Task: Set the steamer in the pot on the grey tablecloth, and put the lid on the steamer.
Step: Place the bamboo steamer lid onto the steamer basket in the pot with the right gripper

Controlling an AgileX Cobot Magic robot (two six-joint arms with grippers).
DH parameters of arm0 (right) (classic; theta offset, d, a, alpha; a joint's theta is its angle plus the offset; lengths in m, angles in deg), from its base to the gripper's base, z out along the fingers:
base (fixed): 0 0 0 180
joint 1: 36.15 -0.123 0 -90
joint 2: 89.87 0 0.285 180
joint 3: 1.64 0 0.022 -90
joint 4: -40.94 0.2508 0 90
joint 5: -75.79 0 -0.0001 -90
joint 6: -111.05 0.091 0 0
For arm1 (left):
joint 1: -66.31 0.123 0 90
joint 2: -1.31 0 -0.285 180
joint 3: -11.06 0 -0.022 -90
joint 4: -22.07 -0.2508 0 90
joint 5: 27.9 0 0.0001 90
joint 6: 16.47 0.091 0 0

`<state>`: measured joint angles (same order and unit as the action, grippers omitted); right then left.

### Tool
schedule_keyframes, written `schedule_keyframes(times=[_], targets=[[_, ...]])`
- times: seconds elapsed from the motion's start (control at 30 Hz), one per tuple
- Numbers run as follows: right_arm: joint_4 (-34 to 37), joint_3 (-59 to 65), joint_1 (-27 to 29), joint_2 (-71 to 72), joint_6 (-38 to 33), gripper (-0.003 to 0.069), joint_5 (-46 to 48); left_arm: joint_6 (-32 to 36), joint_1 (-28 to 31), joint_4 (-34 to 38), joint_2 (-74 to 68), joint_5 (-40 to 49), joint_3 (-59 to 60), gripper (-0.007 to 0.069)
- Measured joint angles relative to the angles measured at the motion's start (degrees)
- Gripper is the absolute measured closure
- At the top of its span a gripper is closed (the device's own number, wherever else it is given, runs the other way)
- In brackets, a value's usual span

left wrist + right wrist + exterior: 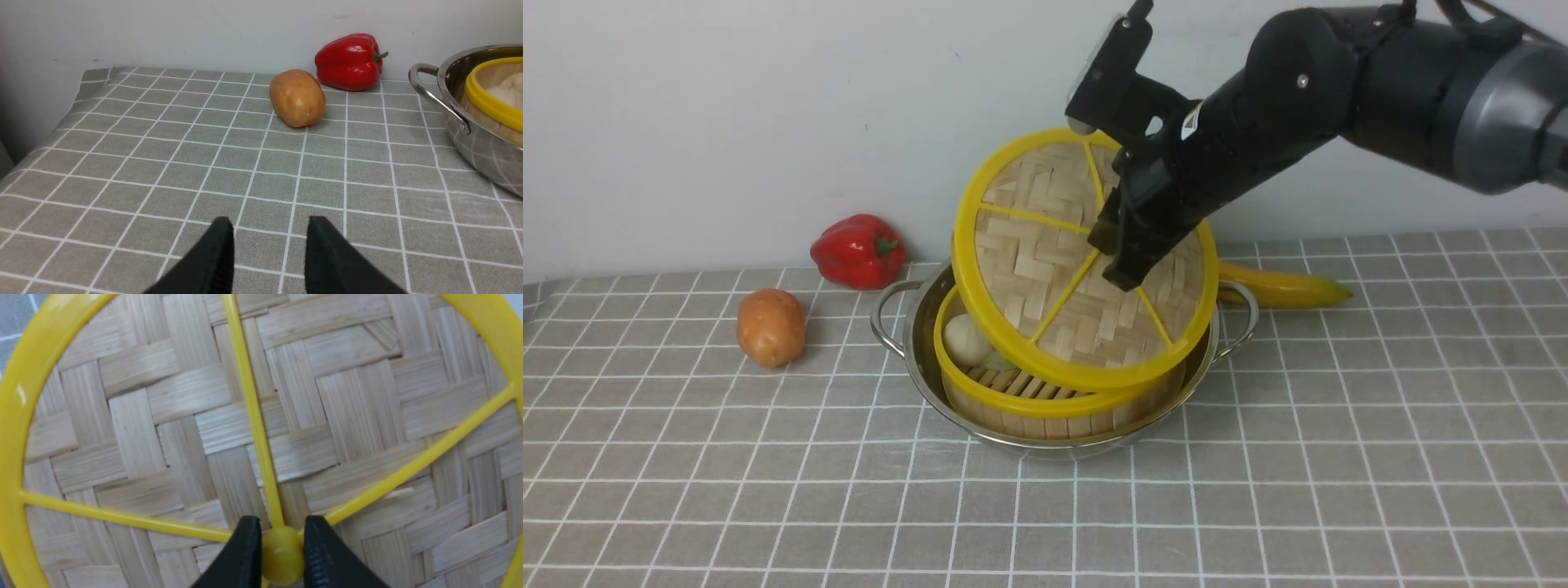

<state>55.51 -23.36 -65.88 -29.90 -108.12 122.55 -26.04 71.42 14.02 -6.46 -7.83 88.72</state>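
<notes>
Red pepper (pixel 858 251) and potato (pixel 771 327) lie left of the pot (pixel 920 327), with a banana (pixel 1278 287) behind its right handle. The steamer (pixel 1045 416) sits in the pot on the grey tablecloth (pixel 1339 449). The right gripper (pixel 282 524) pinches the hub (pixel 282 557) of the lid (pixel 1029 269), which tilts over the steamer with its near edge lowest. The left gripper (pixel 269 245) is spread and empty.
</notes>
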Motion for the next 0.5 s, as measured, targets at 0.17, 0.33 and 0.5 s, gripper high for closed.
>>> schedule_keyframes(times=[0.17,0.33,0.5], targets=[[0.97,0.0,0.0,0.0,-0.31,0.0513,-0.12,0.0,0.0,0.0,0.0,0.0,0.0,0.0382],[1.23,0.0,0.0,0.0,-0.45,0.0513,-0.16,0.0,0.0,0.0,0.0,0.0,0.0,0.0382],[1.43,0.0,0.0,0.0,-0.45,0.0513,0.15,0.0,0.0,0.0,0.0,0.0,0.0,0.0382]])
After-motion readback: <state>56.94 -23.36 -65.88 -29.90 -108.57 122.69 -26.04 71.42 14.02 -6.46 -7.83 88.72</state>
